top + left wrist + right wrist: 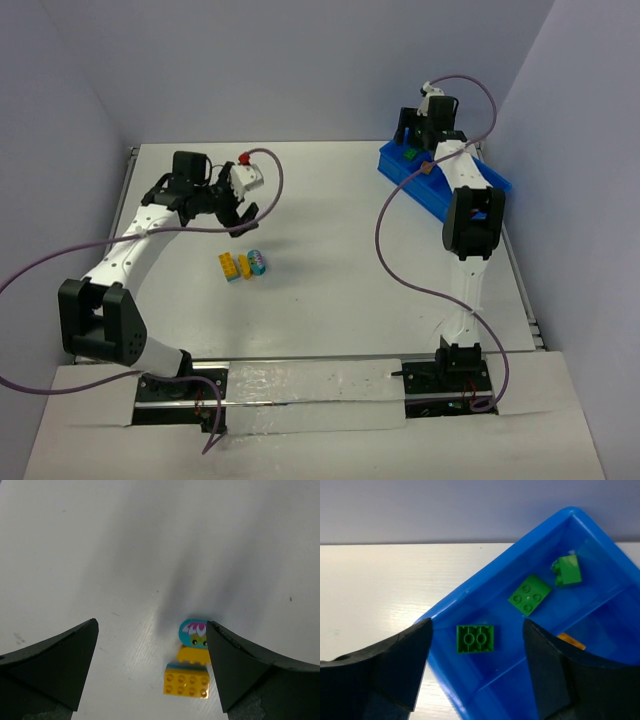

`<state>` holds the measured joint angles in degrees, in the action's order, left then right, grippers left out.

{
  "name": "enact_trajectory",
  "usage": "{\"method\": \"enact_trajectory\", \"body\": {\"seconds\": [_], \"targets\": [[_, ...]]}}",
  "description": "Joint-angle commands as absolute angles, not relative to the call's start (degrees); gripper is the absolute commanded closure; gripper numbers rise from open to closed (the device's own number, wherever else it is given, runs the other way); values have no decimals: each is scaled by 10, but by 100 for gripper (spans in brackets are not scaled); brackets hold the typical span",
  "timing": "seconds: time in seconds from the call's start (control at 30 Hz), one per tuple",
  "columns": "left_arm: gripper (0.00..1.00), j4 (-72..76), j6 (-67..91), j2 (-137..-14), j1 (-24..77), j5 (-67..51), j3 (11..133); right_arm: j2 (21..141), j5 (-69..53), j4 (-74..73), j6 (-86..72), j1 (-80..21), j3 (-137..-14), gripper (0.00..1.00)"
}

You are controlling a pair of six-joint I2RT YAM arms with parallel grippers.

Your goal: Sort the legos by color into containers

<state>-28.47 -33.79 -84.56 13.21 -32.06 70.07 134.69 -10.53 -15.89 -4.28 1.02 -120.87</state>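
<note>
A yellow brick [186, 679], an orange piece [194, 654] and a light blue round piece with a flower print [193, 632] lie close together on the white table; the cluster [243, 264] sits left of centre. My left gripper [151, 625] is open and empty, hovering above and just behind it [238, 215]. The blue bin [470, 585] stands at the far right [440, 200]. Its end compartment holds three green bricks [475, 638] [529, 595] [567, 570]. My right gripper [477, 625] is open and empty above that compartment.
An orange piece [571, 641] lies in the neighbouring compartment of the bin. Grey walls close the table on three sides. Purple cables trail from both arms over the table [385, 235].
</note>
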Motion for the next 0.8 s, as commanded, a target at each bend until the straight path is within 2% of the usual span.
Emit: {"method": "enact_trajectory", "body": {"seconds": [0.0, 0.1, 0.2, 0.33, 0.53, 0.6, 0.77], "targets": [[2, -492, -663, -830, 127, -437, 702, 1255, -138, -163, -56, 12, -1197, 10], [3, -597, -815, -882, 127, -440, 743, 1216, -150, -172, -58, 11, -1174, 0], [8, -722, -921, -951, 126, -428, 809, 1173, -160, -179, -58, 12, -1148, 0], [9, -741, -955, -990, 127, -414, 835, 1127, -172, -192, -53, 11, -1121, 0], [6, -675, -795, -1036, 149, -367, 874, 1069, -184, -197, -55, 11, -1064, 0], [1, -630, -737, -1019, 155, -347, 844, 1056, -184, -197, -53, 11, -1051, 0], [1, -554, -616, -981, 187, -283, 755, 1040, -178, -202, -40, 11, -1031, 0]]}}
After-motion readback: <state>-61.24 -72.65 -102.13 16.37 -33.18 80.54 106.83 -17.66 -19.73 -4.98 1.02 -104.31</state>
